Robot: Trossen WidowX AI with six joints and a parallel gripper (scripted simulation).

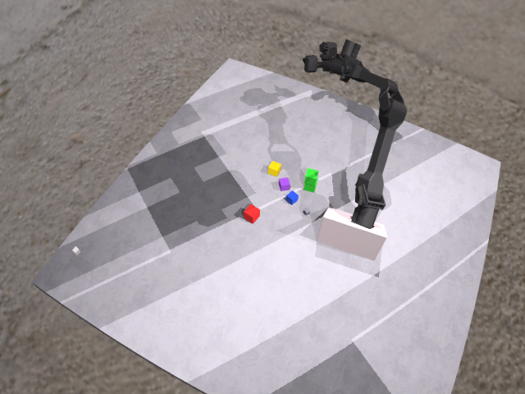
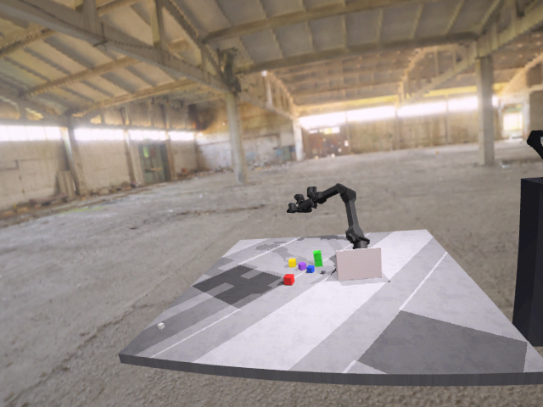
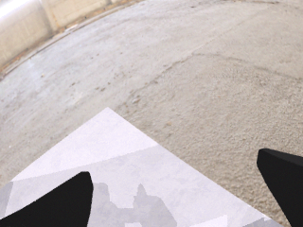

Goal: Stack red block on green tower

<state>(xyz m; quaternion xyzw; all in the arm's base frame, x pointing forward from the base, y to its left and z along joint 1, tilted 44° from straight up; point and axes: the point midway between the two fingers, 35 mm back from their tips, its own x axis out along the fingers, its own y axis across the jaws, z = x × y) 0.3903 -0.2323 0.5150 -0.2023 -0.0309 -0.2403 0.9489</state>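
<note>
The red block [image 1: 251, 213] [image 2: 288, 279] lies alone on the grey table, left and forward of the other blocks. The green tower [image 1: 310, 180] [image 2: 317, 258] stands upright, two blocks tall, near the arm's base. My gripper [image 1: 316, 59] [image 2: 294, 206] [image 3: 178, 170] is open and empty. It hangs high above the table's far part, well away from both the red block and the tower. In the wrist view I see only its two dark fingertips over a far corner of the table and the floor beyond; no block shows there.
A yellow block [image 1: 274, 167] [image 2: 292, 262], a purple block [image 1: 284, 183] [image 2: 302, 265] and a blue block [image 1: 291, 197] [image 2: 310, 268] lie between the red block and the tower. The arm's white base box [image 1: 349, 237] [image 2: 358, 264] stands right of them. A tiny white cube [image 1: 76, 249] [image 2: 160, 325] sits near the table's left edge.
</note>
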